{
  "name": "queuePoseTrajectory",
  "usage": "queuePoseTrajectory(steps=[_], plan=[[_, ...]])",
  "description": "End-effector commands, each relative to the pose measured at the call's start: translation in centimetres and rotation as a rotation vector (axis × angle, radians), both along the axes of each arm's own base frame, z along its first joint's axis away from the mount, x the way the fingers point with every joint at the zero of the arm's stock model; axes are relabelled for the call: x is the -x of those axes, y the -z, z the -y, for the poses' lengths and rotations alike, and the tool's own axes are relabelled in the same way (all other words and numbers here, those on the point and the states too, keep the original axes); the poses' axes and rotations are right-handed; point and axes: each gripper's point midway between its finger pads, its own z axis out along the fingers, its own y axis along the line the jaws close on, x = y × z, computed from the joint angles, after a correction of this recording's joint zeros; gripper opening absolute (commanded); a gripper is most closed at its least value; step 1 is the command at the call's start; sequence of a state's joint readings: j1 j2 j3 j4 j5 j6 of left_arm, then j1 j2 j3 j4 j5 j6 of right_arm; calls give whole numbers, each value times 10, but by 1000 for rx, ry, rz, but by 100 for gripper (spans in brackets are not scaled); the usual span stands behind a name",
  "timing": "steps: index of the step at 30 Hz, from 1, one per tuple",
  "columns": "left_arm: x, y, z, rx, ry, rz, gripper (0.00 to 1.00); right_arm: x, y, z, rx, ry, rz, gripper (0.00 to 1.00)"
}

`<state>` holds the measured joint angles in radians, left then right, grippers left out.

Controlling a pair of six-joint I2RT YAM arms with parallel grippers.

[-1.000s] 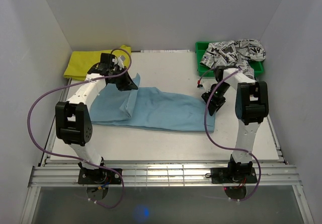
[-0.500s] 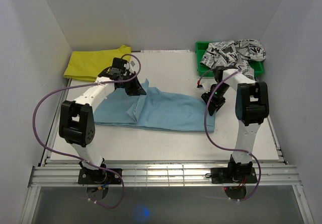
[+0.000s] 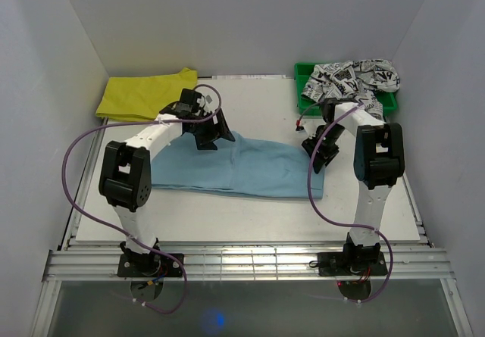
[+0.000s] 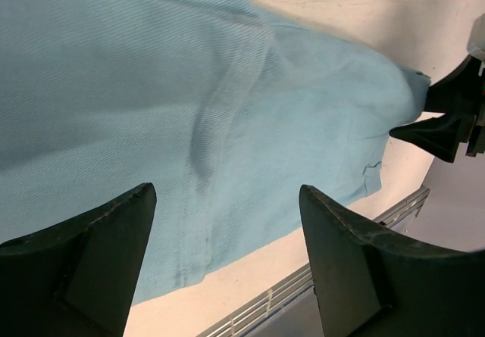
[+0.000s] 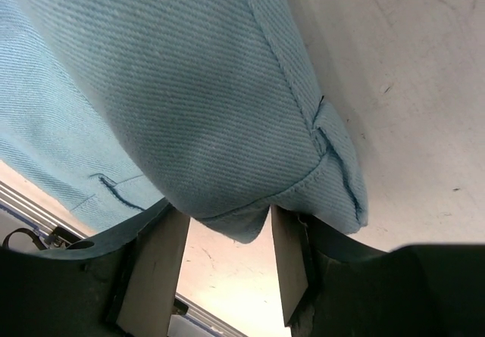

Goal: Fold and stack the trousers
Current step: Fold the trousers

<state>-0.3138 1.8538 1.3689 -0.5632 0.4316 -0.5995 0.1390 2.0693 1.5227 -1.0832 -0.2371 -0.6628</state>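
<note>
The light blue trousers (image 3: 250, 166) lie flat and lengthwise across the middle of the table (image 3: 250, 216). Over their far edge near the middle hovers my left gripper (image 3: 216, 134). In the left wrist view its jaws (image 4: 227, 191) stand wide open with nothing between them, and the trousers (image 4: 151, 87) spread out below. My right gripper (image 3: 317, 149) sits at the trousers' right end. In the right wrist view it (image 5: 226, 216) is open, and a stitched corner of the trousers (image 5: 189, 87) drapes over the fingertips and dips into the gap.
A yellow garment (image 3: 144, 95) lies at the back left corner. A green bin (image 3: 301, 72) at the back right holds a black-on-white printed garment (image 3: 352, 79). White walls close in three sides, and a metal rail (image 3: 242, 261) runs along the near edge.
The left gripper travelled right with a raised fold of the trousers, then opened and let it go; the cloth now lies flat. The right gripper stayed put.
</note>
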Motion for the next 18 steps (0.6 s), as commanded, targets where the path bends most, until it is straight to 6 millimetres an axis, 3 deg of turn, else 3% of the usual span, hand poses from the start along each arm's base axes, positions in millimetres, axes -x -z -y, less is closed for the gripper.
queuePoseTrajectory(steps=[1, 3, 6, 8, 10, 11, 15, 18], plan=[[-17, -63, 6, 52, 66, 192, 87, -15, -21, -6, -28, -22, 64, 52], [-19, -82, -6, 89, 80, 229, 87, -21, -30, -5, -36, -27, 95, 53], [-13, -91, -32, 172, 149, 251, 79, -32, -54, -14, -98, -44, 157, 52], [-9, -87, -61, 201, 195, 256, 71, -37, -74, -29, -186, -58, 187, 52], [10, -78, -70, 310, 232, 190, 65, -36, -84, -46, -284, -64, 181, 52], [6, -71, -94, 315, 201, 199, 64, -37, -89, -52, -321, -73, 179, 53], [11, -38, -128, 344, 163, 145, 66, -16, -72, -70, -412, -61, 22, 53], [15, -2, -150, 310, 128, 65, 64, -1, -37, -65, -379, -21, -86, 52]])
